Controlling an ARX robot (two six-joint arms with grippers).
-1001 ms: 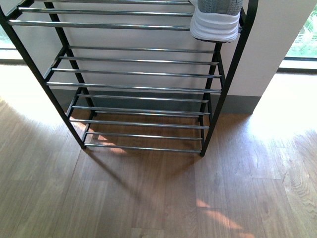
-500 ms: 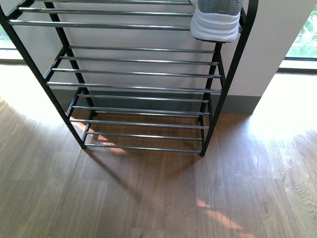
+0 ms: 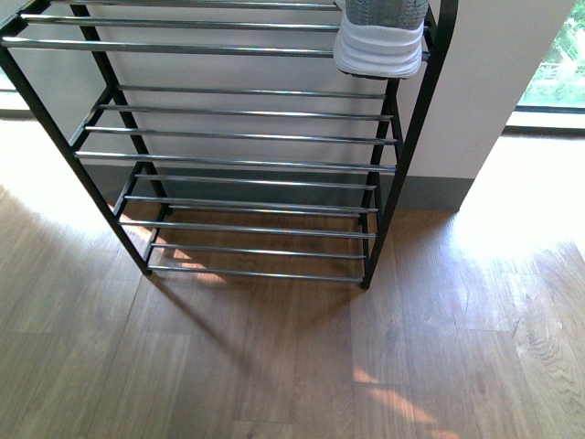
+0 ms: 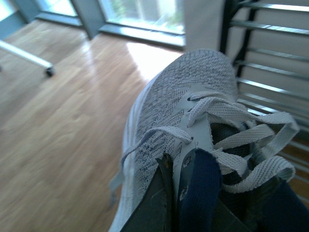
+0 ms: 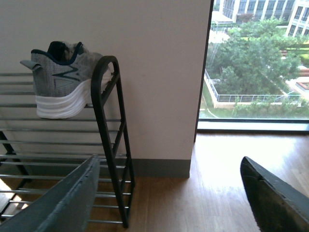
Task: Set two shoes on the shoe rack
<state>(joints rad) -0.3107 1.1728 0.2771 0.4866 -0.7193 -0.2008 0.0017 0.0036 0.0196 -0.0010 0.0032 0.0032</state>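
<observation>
Only the left wrist view gives us the held sneaker (image 4: 183, 96): the left gripper (image 4: 176, 193) pinches its collar, toe pointing away, shoe rack (image 4: 251, 58) just beyond. The front view catches only the shelved sneaker (image 3: 379, 41), heel showing, cropped at the frame edge. The right gripper (image 5: 169, 160) is spread wide, that sneaker up ahead of it. We count two sneakers, one rack.

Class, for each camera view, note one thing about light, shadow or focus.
Front view: the shoe rack casts a slanted shadow on the floor, with sun patches. Left wrist view: window glare on the floor; the held sneaker fairly sharp, background soft. Right wrist view: right gripper blurred, racked sneaker sharp.
</observation>
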